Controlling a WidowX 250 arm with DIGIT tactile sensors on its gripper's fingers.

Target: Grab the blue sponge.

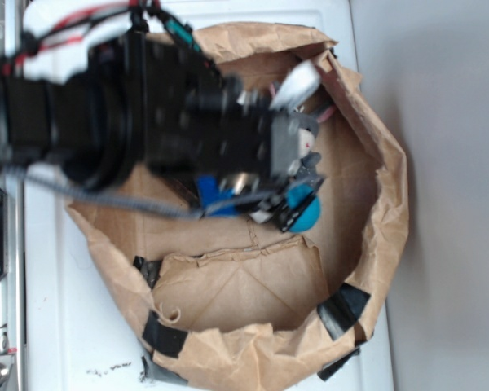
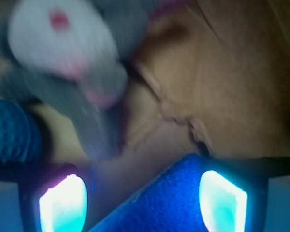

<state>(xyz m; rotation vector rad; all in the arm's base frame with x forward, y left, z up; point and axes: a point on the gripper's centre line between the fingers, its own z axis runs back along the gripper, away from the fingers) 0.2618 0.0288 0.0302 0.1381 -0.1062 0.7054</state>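
**Gripper low over the blue sponge inside the paper bag**

The gripper [image 2: 142,200] reaches down into the crumpled brown paper bag [image 1: 383,204], its jaws spread apart and grasping nothing. In the wrist view the blue sponge [image 2: 159,205] lies directly beneath it, between the two glowing fingertips [image 2: 63,203], a corner poking up toward the bag's floor (whether the pads touch it cannot be told). Off the gripper's left fingertip sits the teal ball [image 2: 12,130]. Ahead of the gripper, further into the bag, lies a blurred grey and white plush toy [image 2: 72,53] with pink patches.
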